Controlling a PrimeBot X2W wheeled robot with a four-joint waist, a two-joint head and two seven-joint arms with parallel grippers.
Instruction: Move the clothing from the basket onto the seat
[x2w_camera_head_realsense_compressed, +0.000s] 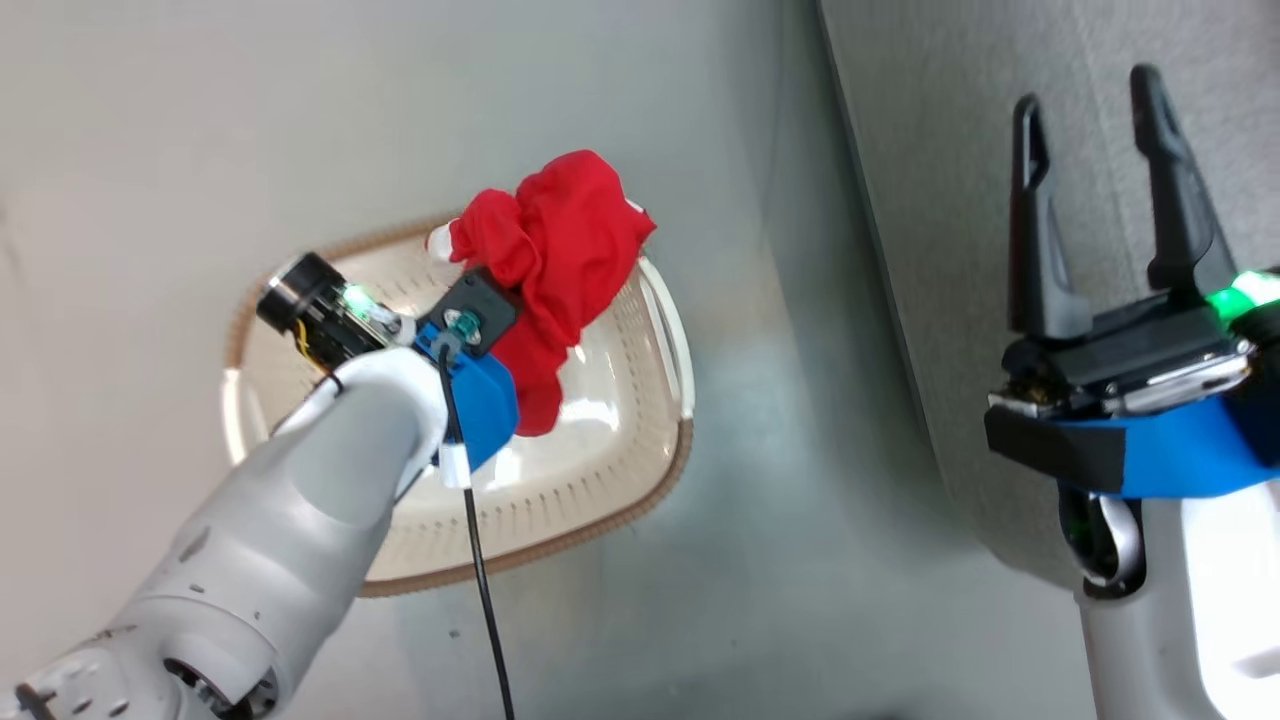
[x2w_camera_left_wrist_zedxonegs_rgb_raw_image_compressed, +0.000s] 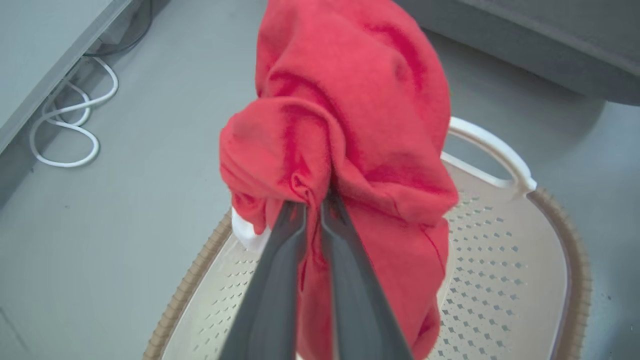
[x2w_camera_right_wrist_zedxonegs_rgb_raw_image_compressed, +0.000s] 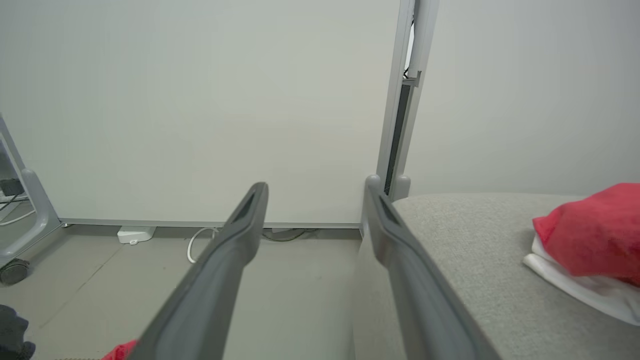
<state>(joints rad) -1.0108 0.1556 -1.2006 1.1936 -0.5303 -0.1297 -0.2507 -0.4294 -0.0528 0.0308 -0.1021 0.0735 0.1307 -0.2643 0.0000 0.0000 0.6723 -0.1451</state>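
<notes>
A bunched bright red garment (x2w_camera_head_realsense_compressed: 560, 260) hangs above the cream-white perforated basket (x2w_camera_head_realsense_compressed: 620, 470), which stands on the grey floor. My left gripper (x2w_camera_left_wrist_zedxonegs_rgb_raw_image_compressed: 315, 200) is shut on a fold of this garment (x2w_camera_left_wrist_zedxonegs_rgb_raw_image_compressed: 345, 125), and the rest drapes down over the fingers toward the basket floor (x2w_camera_left_wrist_zedxonegs_rgb_raw_image_compressed: 500, 260). A bit of white edging shows at the garment's left. My right gripper (x2w_camera_head_realsense_compressed: 1088, 88) stands open and holds nothing, over the edge of the grey seat (x2w_camera_head_realsense_compressed: 1000, 200). Another red and white garment (x2w_camera_right_wrist_zedxonegs_rgb_raw_image_compressed: 590, 235) lies on the seat (x2w_camera_right_wrist_zedxonegs_rgb_raw_image_compressed: 475, 250), to the right of my right gripper (x2w_camera_right_wrist_zedxonegs_rgb_raw_image_compressed: 315, 185).
A white cable (x2w_camera_left_wrist_zedxonegs_rgb_raw_image_compressed: 70, 135) loops on the floor left of the basket, beside a pale panel edge. Behind the seat stands a white wall with a vertical grey post (x2w_camera_right_wrist_zedxonegs_rgb_raw_image_compressed: 400, 125). A grey frame leg with a caster (x2w_camera_right_wrist_zedxonegs_rgb_raw_image_compressed: 30, 220) stands at far left.
</notes>
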